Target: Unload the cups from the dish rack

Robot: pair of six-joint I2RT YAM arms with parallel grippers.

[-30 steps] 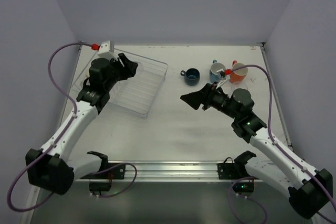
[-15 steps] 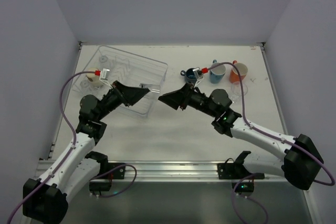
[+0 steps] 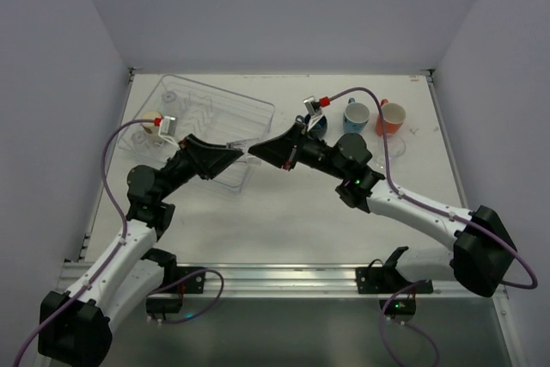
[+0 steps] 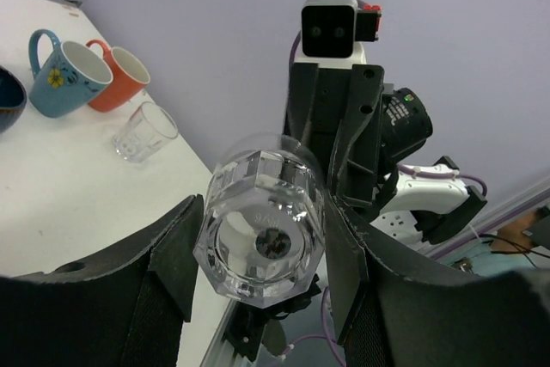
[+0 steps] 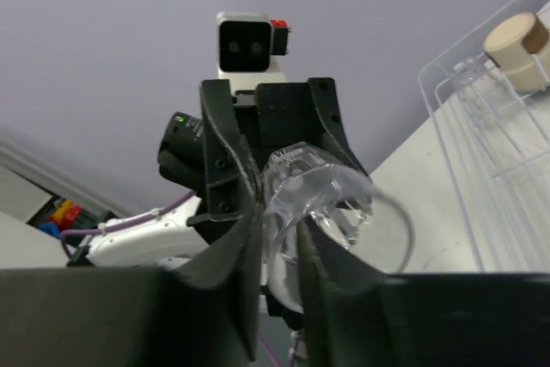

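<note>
A clear tumbler (image 4: 260, 229) hangs in the air over the middle of the table, gripped round its base by my left gripper (image 3: 232, 154). My right gripper (image 5: 279, 212) meets it from the opposite side, one finger inside the mouth and one outside, pinched on the tumbler's wall (image 5: 331, 199). The dish rack (image 3: 249, 109) lies at the back left with a cream cup (image 5: 516, 47) in it. A light blue mug (image 3: 355, 115), an orange cup (image 3: 391, 118) and a dark blue cup (image 3: 316, 124), partly hidden by the right arm, stand at the back right.
Another clear tumbler (image 4: 144, 132) stands on the table just in front of the orange cup. The grey walls close in the table at the back and sides. A metal rail (image 3: 284, 277) runs along the near edge.
Both arms have swung in to the middle. The left one brought the tumbler away from the rack, and the right gripper has narrowed onto its rim.
</note>
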